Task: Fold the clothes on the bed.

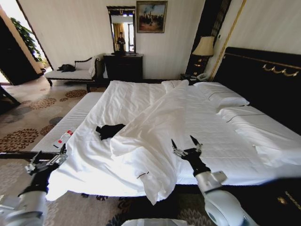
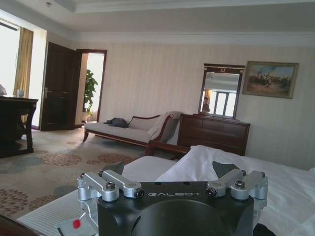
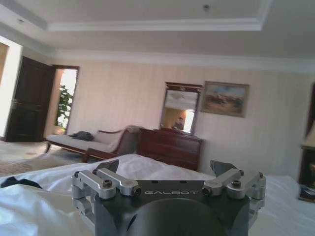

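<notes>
From the head view: black T-shirt (image 1: 109,130) bunched on the white bed (image 1: 235,141) beside the turned-back duvet (image 1: 155,136), lettering hidden in the folds. Left gripper (image 1: 48,159) off the bed's near-left corner, right gripper (image 1: 186,145) over the near edge, both spread wide, holding nothing. Left wrist view: "GALBOT" on the left gripper (image 2: 170,179). Right wrist view: same "GALBOT" on the right gripper (image 3: 167,176); T-shirt (image 3: 17,182) only a dark sliver.

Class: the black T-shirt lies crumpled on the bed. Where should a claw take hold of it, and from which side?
Probably the pointed corner of the black T-shirt sticking out toward the bed's near edge. The T-shirt lies bunched on the sheet, up against the duvet. Come from above with the left claw, which hangs nearer.
</notes>
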Robot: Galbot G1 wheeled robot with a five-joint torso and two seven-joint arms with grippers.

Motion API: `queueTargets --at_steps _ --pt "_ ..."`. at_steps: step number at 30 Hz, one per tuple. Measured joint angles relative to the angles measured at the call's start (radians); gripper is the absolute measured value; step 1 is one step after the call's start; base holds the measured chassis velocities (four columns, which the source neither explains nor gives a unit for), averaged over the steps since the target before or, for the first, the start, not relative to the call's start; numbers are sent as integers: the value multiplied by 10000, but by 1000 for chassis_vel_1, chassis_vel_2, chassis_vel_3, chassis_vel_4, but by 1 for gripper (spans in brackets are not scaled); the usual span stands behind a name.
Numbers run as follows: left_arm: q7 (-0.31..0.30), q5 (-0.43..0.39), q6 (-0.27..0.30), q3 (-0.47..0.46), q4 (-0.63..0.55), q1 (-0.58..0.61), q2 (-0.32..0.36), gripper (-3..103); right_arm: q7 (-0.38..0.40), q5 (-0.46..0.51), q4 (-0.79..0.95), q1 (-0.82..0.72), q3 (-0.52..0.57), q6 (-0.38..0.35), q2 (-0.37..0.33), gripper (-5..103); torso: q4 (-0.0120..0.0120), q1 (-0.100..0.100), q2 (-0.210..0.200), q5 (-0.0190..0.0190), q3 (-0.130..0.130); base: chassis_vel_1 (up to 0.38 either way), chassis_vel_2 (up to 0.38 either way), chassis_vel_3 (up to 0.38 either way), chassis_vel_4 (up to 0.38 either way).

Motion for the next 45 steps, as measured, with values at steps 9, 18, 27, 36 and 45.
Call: queueTargets --at_steps 9,18,27,36,45 --pt "-33 11 139 -482 747 -373 30 100 -534 815 -1418 2892 -2114 151 -336 100 0 0 0 -2 0 0 0 0 0" --pt "-138 -55 286 -709 1079 -651 -48 100 -293 -849 -2824 4464 -4576 -10 112 100 0 0 0 -1 0 0 0 0 0" --pt "-146 -60 290 -806 1068 -648 -134 100 -291 -2547 -3212 4066 -5327 -147 157 100 -3 0 0 -2 -1 0 0 0 0" --pt "-151 111 312 -643 977 -635 -268 100 -267 -3577 -4093 4190 -5982 -322 372 100 -3 0 0 -1 -1 0 0 0 0" --pt "-151 175 311 -664 853 -513 -407 100 347 -4611 -5062 5335 -6755 -857 951 100 0 0 0 -2 -1 0 0 0 0"
